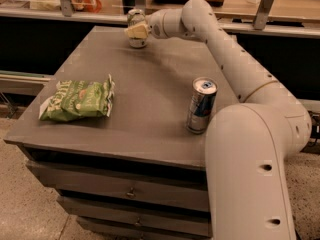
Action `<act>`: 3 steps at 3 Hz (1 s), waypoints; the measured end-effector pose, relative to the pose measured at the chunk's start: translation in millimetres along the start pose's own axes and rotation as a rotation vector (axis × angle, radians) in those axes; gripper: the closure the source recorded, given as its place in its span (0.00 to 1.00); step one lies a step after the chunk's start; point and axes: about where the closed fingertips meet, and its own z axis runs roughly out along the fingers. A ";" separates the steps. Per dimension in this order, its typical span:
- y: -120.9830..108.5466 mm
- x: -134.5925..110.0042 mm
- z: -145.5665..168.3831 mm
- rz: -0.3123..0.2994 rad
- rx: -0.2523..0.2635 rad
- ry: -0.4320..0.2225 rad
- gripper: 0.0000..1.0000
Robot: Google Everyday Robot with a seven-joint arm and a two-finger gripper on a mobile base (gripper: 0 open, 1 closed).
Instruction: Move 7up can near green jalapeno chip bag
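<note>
- One camera view, looking down from the front at a grey surface [150, 79] that takes up most of the frame, with the robot's pale arm [235, 59] entering from the lower right.
- The arm rises as a thick segment in the lower right corner, bends at the right edge, then reaches diagonally to the upper centre of the frame.
- The claw [137, 30] sits at the end of the arm, in the upper centre, at the far edge of the surface.
- The claw's pale yellowish tip lies across the front of the 7up can [135, 17], touching it.
- It cannot be told whether the claw is clamped on the can or only set against it.
- The 7up can stands upright at the far edge of the surface, its silver top showing above the claw and its base showing below it.
- The green jalapeno chip bag [77, 100] lies flat at the left of the frame, near the front left corner of the surface, well apart from the 7up can.
- A taller slim blue-and-silver can [201, 105] stands upright at centre right, near the front edge, just beside the arm's thick lower segment.
- Grey drawer fronts [125, 189] show below the surface.
- A speckled floor [30, 204] fills the lower left corner.
</note>
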 end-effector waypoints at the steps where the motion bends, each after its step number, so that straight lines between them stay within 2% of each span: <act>1: 4.6 -0.9 2.7 -0.003 -0.009 -0.018 0.62; 2: 4.4 -6.1 -11.9 0.003 -0.015 0.010 0.85; 3: -1.4 -9.0 -48.9 -0.006 -0.009 0.072 1.00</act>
